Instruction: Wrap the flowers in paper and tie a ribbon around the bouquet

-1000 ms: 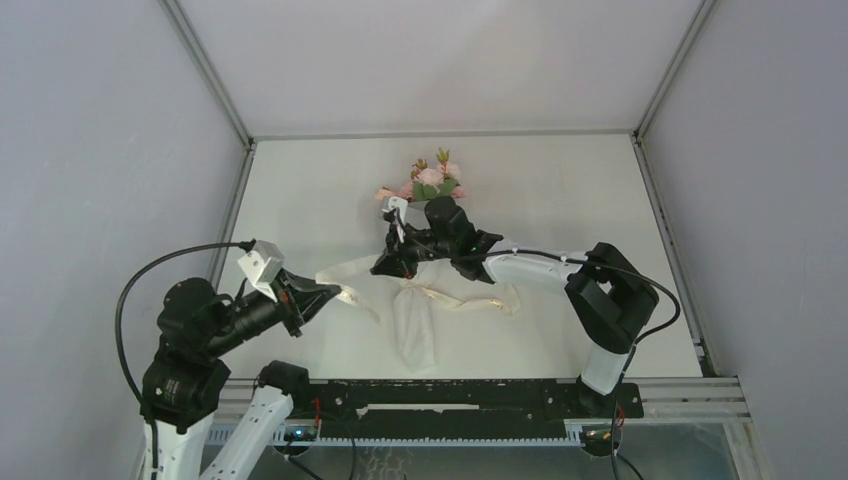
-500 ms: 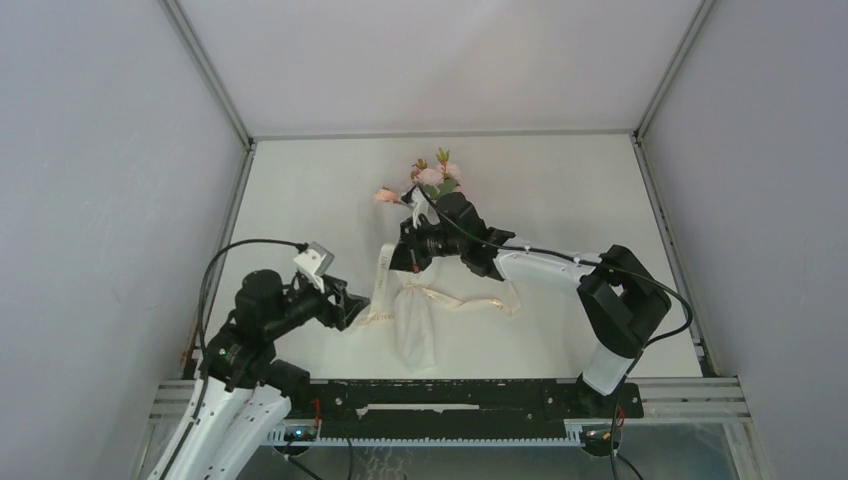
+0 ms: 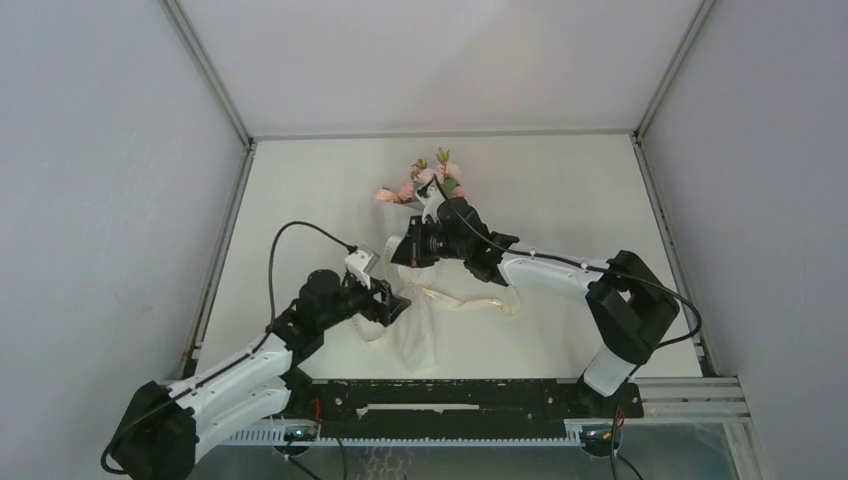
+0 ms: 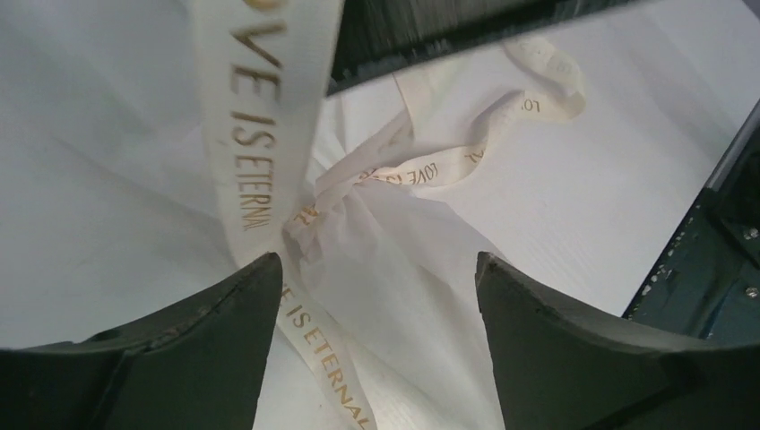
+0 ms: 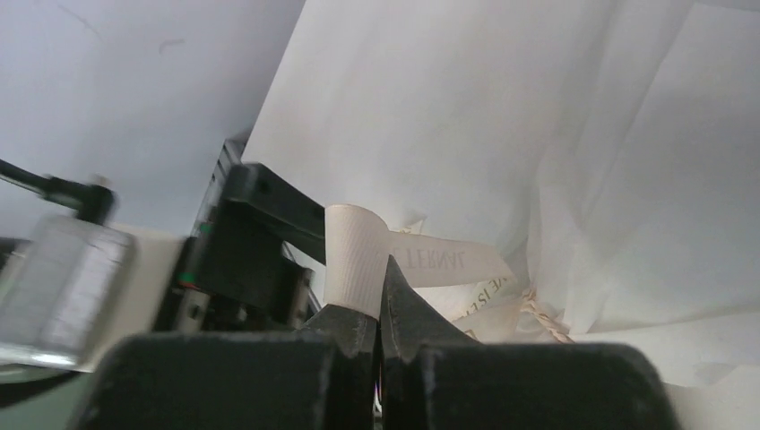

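Centre frame lies the bouquet (image 3: 416,335), a creased off-white cone, pink flowers (image 3: 445,172) toward the top, lettered cream ribbon (image 4: 255,152) cinching it; right gripper (image 5: 378,296) pinches ribbon, left gripper (image 4: 376,269) gapes, released.

The left arm (image 3: 240,365) stretches low and forward toward the table's middle, its left gripper (image 4: 376,345) standing wide open. The right arm (image 3: 560,270) folds at the elbow and reaches leftward, right gripper (image 5: 381,300) pinched tight on the ribbon (image 5: 354,255).
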